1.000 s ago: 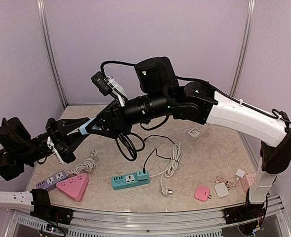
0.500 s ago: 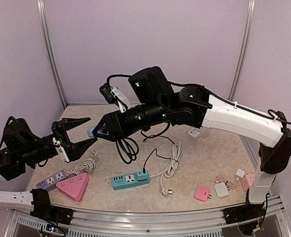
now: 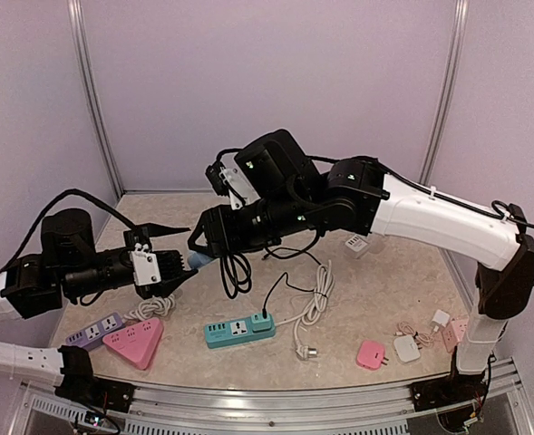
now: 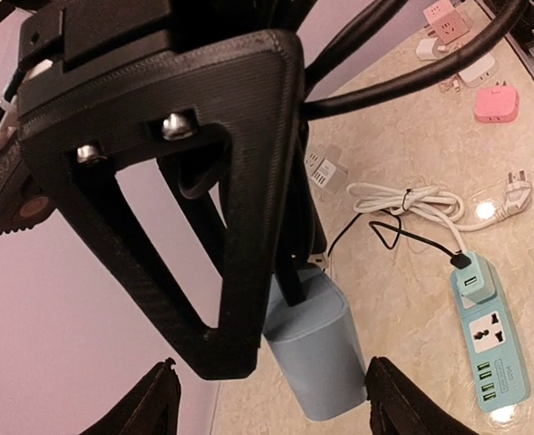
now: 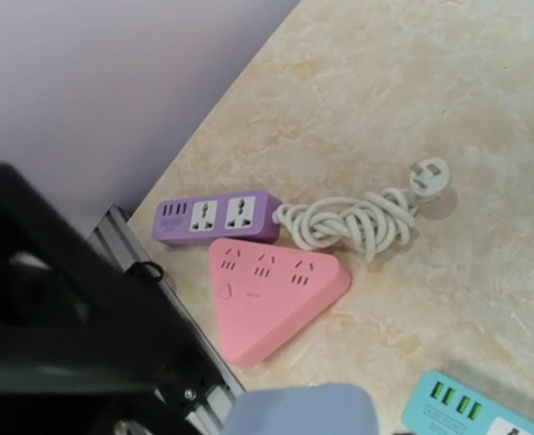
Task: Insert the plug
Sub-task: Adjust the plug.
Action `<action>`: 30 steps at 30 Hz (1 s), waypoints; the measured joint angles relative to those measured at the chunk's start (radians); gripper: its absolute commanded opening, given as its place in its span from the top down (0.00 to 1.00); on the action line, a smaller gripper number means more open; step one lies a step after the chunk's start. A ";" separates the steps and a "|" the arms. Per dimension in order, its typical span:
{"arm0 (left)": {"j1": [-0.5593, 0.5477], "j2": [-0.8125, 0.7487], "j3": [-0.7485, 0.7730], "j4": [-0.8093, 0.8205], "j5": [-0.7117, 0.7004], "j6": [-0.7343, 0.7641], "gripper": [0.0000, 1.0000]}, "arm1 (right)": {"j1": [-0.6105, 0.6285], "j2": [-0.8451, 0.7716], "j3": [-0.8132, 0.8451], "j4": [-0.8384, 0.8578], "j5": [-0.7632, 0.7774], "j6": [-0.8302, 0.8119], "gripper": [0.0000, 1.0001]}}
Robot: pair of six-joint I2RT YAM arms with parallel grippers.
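A light blue plug block (image 3: 199, 261) with a black cable (image 3: 235, 272) hangs above the table, and my right gripper (image 3: 205, 246) is shut on it. In the left wrist view the block (image 4: 325, 362) shows under the right gripper's black fingers (image 4: 239, 227). My left gripper (image 3: 178, 254) faces it from the left and is open, its fingertips (image 4: 162, 394) apart on either side of the block without touching it. The right wrist view shows only the block's blurred top (image 5: 303, 412). A teal power strip (image 3: 239, 331) lies below on the table.
A purple strip (image 3: 94, 333) and a pink triangular strip (image 3: 135, 343) lie at the front left beside a coiled white cord (image 5: 353, 222). A white cable (image 3: 316, 304) lies mid-table. Small pink and white adapters (image 3: 407, 349) sit at the front right, another (image 3: 355, 245) further back.
My left gripper has opened and let go of the blue block. The right arm has carried the block to the right, and the left arm has followed it.
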State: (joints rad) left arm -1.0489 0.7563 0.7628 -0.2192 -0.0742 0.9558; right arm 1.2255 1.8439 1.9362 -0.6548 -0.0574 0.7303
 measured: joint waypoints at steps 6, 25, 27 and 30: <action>-0.001 0.055 0.001 0.005 -0.020 -0.134 0.34 | 0.000 -0.019 0.000 0.000 0.015 0.016 1.00; -0.031 0.122 -0.008 0.174 -0.058 -0.188 1.00 | 0.000 -0.089 -0.068 0.048 0.060 0.022 1.00; -0.032 0.126 -0.007 0.180 -0.057 -0.196 1.00 | 0.000 -0.095 -0.075 0.055 0.060 0.017 1.00; -0.032 0.127 -0.001 0.181 -0.046 -0.218 1.00 | -0.004 -0.122 -0.114 0.096 0.035 -0.010 0.24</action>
State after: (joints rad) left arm -1.0809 0.8837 0.7616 -0.0383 -0.1200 0.7376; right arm 1.2217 1.7222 1.8217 -0.5591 -0.0223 0.7200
